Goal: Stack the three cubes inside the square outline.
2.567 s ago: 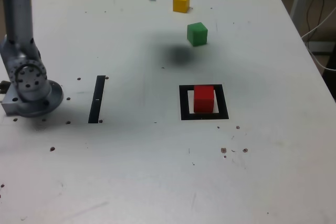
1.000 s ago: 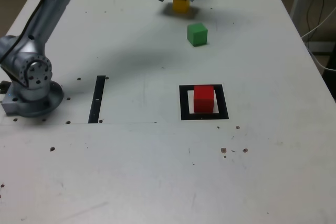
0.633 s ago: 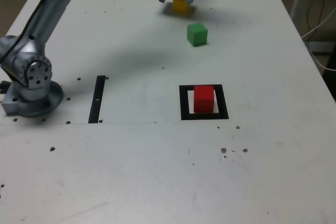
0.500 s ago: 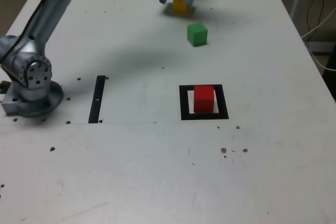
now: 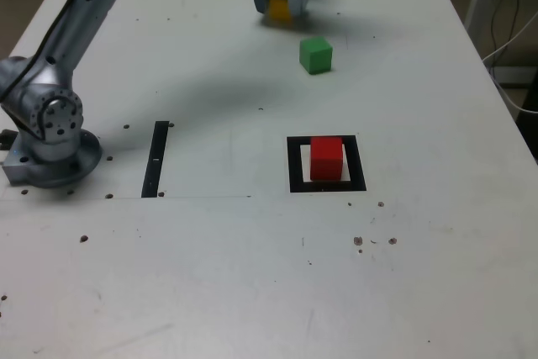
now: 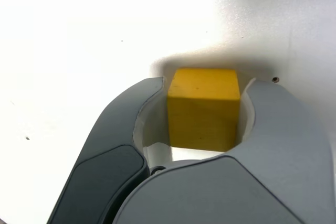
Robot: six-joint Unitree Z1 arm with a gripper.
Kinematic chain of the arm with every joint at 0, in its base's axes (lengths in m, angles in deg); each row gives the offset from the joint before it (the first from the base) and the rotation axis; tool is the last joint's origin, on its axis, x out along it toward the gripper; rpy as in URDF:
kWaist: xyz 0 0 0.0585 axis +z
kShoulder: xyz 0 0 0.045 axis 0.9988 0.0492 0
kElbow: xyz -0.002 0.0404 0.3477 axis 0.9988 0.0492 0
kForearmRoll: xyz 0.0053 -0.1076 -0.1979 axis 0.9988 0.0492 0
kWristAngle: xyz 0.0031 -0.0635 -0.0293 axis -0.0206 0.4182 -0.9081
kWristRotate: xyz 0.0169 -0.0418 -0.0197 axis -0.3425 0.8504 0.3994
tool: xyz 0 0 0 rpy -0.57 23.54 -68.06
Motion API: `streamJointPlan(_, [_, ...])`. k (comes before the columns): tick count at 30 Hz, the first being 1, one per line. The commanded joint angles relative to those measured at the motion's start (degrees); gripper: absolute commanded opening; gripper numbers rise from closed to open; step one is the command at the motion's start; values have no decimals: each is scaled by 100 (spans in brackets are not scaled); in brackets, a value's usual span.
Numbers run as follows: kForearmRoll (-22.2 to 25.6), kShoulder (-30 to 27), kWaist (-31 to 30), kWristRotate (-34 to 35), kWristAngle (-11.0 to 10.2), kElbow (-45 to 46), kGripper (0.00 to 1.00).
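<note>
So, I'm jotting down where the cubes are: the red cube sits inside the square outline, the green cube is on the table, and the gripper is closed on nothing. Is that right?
Not quite: the gripper is closed on the yellow cube, as the wrist view shows. The rest of your statement stands.

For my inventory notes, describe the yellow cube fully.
The yellow cube is a plain, solid-coloured block with flat faces and fairly crisp edges, perhaps painted wood or plastic. It looks undamaged, sits flat near the far edge of the table in the exterior view, and is held between the closed fingers of the gripper, one against each side.
</note>
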Motion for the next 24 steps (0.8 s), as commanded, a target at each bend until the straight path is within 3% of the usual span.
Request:
streamJointPlan(1, [-24, -169, -23, 71, 32, 1, 26])
streamJointPlan(4, [-52, -273, -40, 136, 117, -5, 20])
streamJointPlan(11, [20, -717, -355, 658, 315, 229, 19])
streamJointPlan(18, [42, -2073, -1145, 1296, 319, 1269, 19])
streamJointPlan(24, [69, -3099, -2192, 2423, 339, 2557, 19])
